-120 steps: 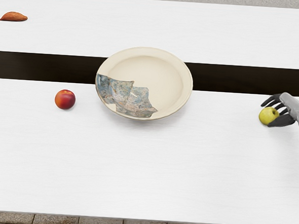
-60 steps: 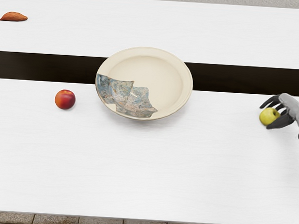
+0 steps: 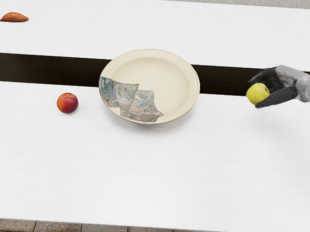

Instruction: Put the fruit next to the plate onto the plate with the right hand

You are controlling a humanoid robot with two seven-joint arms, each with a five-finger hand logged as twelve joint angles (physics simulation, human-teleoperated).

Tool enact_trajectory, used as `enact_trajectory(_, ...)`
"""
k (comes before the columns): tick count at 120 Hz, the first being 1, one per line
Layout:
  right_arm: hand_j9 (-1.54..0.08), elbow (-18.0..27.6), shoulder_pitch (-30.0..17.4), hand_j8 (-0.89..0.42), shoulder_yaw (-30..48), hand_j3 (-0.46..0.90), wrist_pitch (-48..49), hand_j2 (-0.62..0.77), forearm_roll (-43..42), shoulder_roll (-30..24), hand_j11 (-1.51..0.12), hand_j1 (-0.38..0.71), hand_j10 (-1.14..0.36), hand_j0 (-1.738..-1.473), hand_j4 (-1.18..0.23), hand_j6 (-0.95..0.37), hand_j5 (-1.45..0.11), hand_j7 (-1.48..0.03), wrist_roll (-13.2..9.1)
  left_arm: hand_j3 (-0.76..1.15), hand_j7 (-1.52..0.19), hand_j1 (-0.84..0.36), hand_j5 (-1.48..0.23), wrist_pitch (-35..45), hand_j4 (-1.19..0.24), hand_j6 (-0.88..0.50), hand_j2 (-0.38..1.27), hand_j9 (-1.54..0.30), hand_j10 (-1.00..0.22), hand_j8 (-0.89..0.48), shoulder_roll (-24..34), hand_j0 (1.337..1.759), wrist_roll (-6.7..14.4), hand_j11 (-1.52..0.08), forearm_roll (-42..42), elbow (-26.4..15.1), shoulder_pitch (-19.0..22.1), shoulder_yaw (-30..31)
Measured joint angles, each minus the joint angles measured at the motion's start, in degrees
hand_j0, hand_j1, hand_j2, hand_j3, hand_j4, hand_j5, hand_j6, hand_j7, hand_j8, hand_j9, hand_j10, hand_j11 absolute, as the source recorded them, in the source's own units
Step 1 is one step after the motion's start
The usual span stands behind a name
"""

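Right hand (image 3: 278,82): it comes in from the tabletop's right edge, its fingers closed around a yellow-green fruit (image 3: 257,93), one dark finger (image 3: 276,97) under it and the others over it.
Yellow-green fruit: it sticks out of the hand on the plate side and looks, to me, lifted clear of the tabletop (image 3: 204,166). It is well apart from the plate and not yet on it.
Grip risk: much of the fruit shows outside the fingers, so the hold looks shallow. A jolt on the way across could roll it out.
Dark gap (image 3: 42,69): this band runs across the tabletop right under the hand. A fruit dropped here might fall in or bounce off towards the right edge.
Plate (image 3: 194,87): it sits mid-tabletop, straddling the gap. A low approach could knock the near rim, and a release from too high could send the round fruit rolling over the shallow lip.
Red fruit (image 3: 67,103): it lies beyond the plate's left side, untouched.
Orange piece (image 3: 13,17): it lies at the far left corner, out of the way.
Left arm: I can't see it.
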Motion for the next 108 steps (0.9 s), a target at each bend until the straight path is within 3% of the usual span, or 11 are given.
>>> enact_trajectory(18,-0.75,0.78,3.90,-0.44,1.60,0.00,4.29,0.15,5.38,2.64,-0.75,0.25,-0.58,-1.658,-0.57,-0.47,-0.76,-0.75,-0.39,0.00,-0.32,0.06,-0.32,0.00,-0.25,-0.25,0.05,-0.32,-0.24,-0.25,0.00,1.658,0.00,-0.32,0.02,0.00,0.00,0.00)
enact_trajectory(50,-0.88,-0.01,9.30,-0.39,1.44,0.00,5.45,0.24,6.96,13.31,-0.88,0.27,-0.58,-1.657,-0.65,-0.44,-0.89,-0.87,-1.00,0.00,-0.32,0.06,-0.32,0.00,-0.24,-0.24,0.05,-0.32,-0.24,-0.24,0.00,1.658,0.00,-0.32,-0.01,0.00,0.00,0.00)
enact_trajectory(75,-0.97,-7.20,15.38,-0.40,-5.48,0.00,4.83,0.41,3.26,25.42,-0.98,0.28,-0.63,-1.658,-0.69,-0.45,-0.97,-0.93,-1.08,0.00,-0.32,0.06,-0.32,-0.01,-0.24,-0.24,0.05,-0.32,-0.24,-0.24,0.00,1.658,0.00,-0.32,0.00,0.00,0.00,0.01)
enact_trajectory(97,-0.99,-14.91,16.65,-0.40,-8.15,0.00,4.40,0.58,-5.74,34.33,-1.01,0.33,-0.65,-1.658,-0.70,-0.47,-1.00,-0.95,-1.05,0.00,-0.32,0.06,-0.32,0.01,-0.24,-0.24,0.05,-0.32,-0.24,-0.24,0.00,1.658,0.00,-0.32,0.02,0.00,0.00,0.01)
enact_trajectory(108,-1.00,-18.07,16.80,-0.41,-9.09,0.00,4.32,0.58,-8.64,37.65,-1.01,0.33,-0.65,-1.658,-0.70,-0.46,-1.00,-0.95,-1.03,0.00,-0.32,0.06,-0.32,0.01,-0.24,-0.24,0.05,-0.32,-0.24,-0.24,0.00,1.658,0.00,-0.32,0.02,0.00,0.00,0.01)
